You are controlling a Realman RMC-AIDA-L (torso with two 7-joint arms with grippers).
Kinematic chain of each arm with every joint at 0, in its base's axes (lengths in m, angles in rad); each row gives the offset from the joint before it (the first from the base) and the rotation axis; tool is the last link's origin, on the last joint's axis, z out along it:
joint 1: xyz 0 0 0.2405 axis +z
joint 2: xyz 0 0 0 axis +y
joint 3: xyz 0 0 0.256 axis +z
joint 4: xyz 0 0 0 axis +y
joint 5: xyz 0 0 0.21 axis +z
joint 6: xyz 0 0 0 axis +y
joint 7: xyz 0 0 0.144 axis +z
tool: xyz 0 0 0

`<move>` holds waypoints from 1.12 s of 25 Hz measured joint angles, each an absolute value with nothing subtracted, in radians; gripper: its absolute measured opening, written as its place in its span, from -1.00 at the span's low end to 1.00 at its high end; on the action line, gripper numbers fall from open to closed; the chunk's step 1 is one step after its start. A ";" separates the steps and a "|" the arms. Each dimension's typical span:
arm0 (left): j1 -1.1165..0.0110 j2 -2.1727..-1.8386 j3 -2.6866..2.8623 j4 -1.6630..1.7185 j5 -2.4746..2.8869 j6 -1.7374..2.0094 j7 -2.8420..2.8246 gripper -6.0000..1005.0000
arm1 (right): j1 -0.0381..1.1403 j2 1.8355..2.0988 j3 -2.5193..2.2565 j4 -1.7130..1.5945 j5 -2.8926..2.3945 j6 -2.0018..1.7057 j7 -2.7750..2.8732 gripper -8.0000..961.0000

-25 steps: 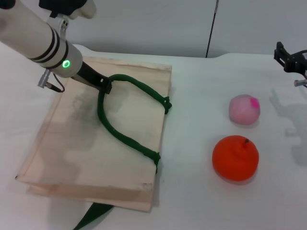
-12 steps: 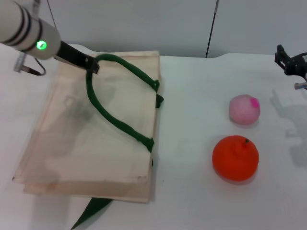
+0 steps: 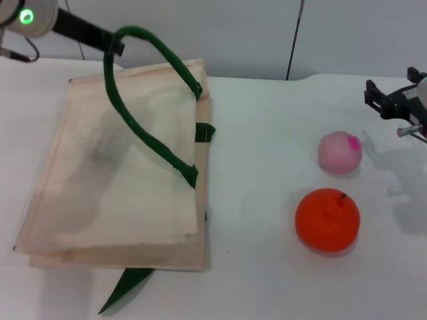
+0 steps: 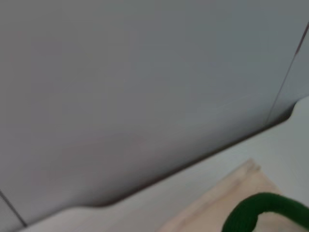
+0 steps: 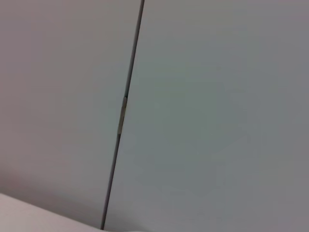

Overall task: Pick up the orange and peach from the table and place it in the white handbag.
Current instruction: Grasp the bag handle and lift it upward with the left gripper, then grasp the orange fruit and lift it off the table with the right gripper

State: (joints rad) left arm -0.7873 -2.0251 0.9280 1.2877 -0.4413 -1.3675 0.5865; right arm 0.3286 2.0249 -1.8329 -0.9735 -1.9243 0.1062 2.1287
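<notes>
Tabletop (image 3: 267,133), white, carries a flat cream fabric handbag (image 3: 113,180) with dark green rope handles. The left tool (image 3: 115,47), closed on one handle loop (image 3: 143,100), holds it raised above the bag's far edge. The right tool (image 3: 381,100) hovers near the right edge; it is open. Just beside it sits the pale pink peach (image 3: 339,152), the bright orange fruit (image 3: 327,219) nearer the front. Bare tabletop separates bag and fruit.

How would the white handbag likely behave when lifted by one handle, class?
Probably floppy: the white handbag lies flat while the left gripper holds its green handle raised. It looks like thin fabric, so likely light. Its mouth may sag shut rather than stay open.
</notes>
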 joint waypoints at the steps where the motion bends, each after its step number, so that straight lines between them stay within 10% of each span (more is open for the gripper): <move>1: -0.787 -2.026 0.928 1.314 -0.449 -1.381 0.586 -0.75 | 0.328 2.025 -1.835 -0.974 -1.926 0.106 2.126 0.65; 28: -0.756 -2.030 0.940 1.713 -0.539 -1.568 0.553 -0.75 | 0.083 2.028 -1.683 -1.341 -2.008 -0.281 2.031 0.66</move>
